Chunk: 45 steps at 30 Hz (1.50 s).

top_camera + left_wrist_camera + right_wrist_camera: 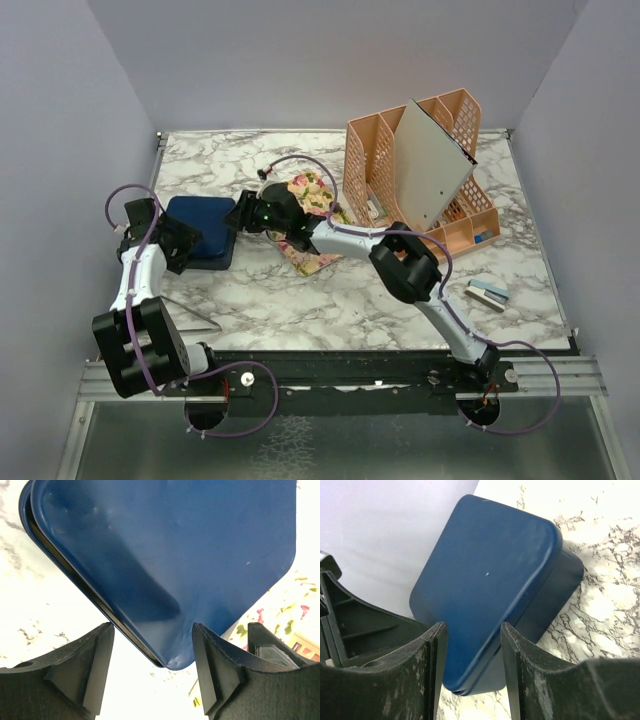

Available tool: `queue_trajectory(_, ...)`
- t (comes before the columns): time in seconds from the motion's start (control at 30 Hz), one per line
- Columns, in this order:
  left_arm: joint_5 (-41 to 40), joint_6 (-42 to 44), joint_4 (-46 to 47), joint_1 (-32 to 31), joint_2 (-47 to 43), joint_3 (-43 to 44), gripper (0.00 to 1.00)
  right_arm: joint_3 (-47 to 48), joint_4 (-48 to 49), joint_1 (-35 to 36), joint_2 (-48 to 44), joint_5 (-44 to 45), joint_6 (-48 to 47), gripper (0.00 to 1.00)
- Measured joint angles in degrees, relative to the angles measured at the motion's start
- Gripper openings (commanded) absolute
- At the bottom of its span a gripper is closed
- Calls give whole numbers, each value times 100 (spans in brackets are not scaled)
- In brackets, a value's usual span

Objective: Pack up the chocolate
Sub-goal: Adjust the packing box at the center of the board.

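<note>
The dark blue square box (205, 225) lies at the left middle of the marble table with its lid on. No chocolate pieces show in any view. My left gripper (178, 245) is open at the box's near left corner; in the left wrist view that corner of the lid (165, 555) sits between the spread fingers of the gripper (153, 665), and the lid looks slightly off the base. My right gripper (243, 215) is partly closed at the box's right corner; in the right wrist view the gripper (472, 665) straddles the lid corner (485, 580).
A floral cloth (310, 200) lies under my right arm, just right of the box. An orange file organizer (455, 215) with a white sheet (430, 165) stands at the back right. A small blue-white object (488, 293) lies near the right front.
</note>
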Motion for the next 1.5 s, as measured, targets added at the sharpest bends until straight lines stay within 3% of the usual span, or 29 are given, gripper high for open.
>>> queue_trajectory(0.23,219,-302,236,-142,-98,-101,65,-2,-168,-2,-160,238,-162,51)
queue_trajectory(0.57,190,-748,264,-223,-256,-356,48,-522,-197,-35,-433,767,-188,51)
queue_trajectory(0.87,-363,-1228,-343,-234,-540,-317,27,-730,-199,-61,-577,1102,-221,54)
queue_trajectory(0.93,-531,-1294,-479,-234,-680,-284,32,-767,-199,-61,-629,1174,-254,54)
queue_trajectory(1.03,-710,-1364,-623,-234,-811,-212,56,-885,-181,-61,-730,1252,-295,54)
queue_trajectory(1.1,-780,-1397,-704,-236,-841,-142,65,-949,-170,-61,-776,1270,-302,55)
queue_trajectory(1.33,-813,-931,-778,-245,-564,367,68,-1019,-136,-61,-804,1263,-476,59)
queue_trajectory(1.5,-981,68,-765,-249,-396,737,69,-1202,-20,-61,-916,1126,-739,61)
